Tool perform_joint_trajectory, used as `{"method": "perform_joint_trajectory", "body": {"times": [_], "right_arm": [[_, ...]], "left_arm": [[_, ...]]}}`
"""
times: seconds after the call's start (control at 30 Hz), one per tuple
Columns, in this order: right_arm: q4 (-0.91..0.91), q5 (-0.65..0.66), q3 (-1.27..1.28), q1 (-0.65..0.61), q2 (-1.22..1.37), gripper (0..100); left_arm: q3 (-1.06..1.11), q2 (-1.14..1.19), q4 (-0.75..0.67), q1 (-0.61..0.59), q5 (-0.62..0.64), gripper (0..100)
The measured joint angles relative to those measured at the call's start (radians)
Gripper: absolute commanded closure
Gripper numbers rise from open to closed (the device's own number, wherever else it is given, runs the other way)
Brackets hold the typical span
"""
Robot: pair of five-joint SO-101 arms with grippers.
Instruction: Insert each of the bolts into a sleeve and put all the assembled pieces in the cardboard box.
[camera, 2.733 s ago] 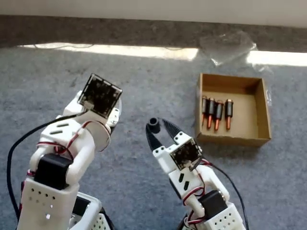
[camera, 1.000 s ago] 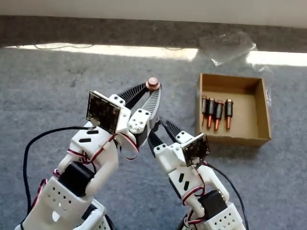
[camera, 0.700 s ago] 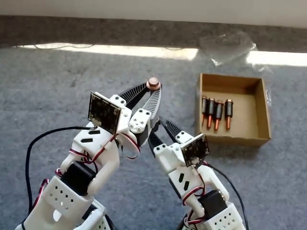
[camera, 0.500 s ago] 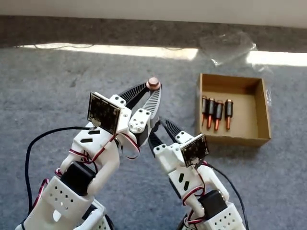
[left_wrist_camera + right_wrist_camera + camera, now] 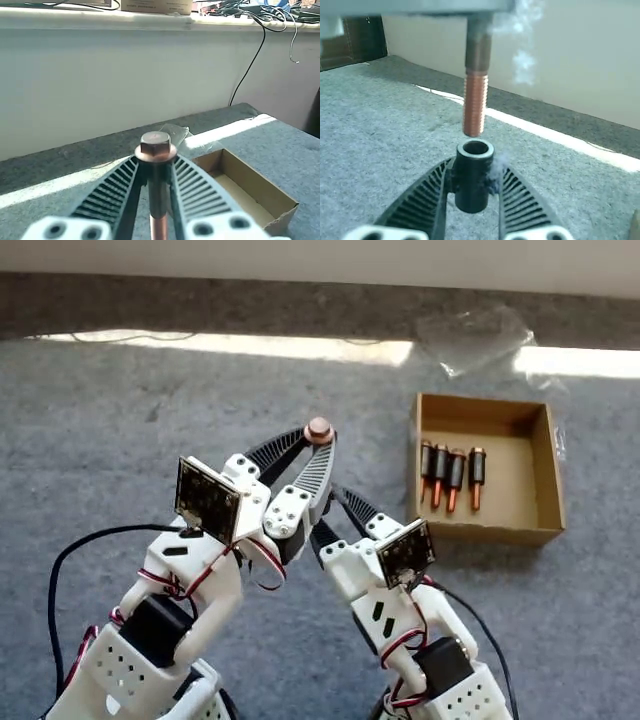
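Fingers of the left gripper pinch the copper bolt just below its hex head, shank pointing down. Right gripper fingers clamp the black sleeve upright. The bolt tip hangs just above the sleeve bore, not touching. Both grippers sit near the cardboard box, outside its wall. Four assembled pieces lie inside it.

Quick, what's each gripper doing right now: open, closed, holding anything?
Left gripper: closed on the copper-coloured hex-head bolt.
Right gripper: closed on the black cylindrical sleeve.
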Motion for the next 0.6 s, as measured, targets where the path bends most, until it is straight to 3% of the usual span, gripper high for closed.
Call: {"method": "perform_joint_trajectory", "body": {"times": [0.6], "right_arm": [[0.000,0.002,0.000,0.000,0.000,99.5]], "left_arm": [[0.057,-0.012,0.000,0.003,0.003,100]]}}
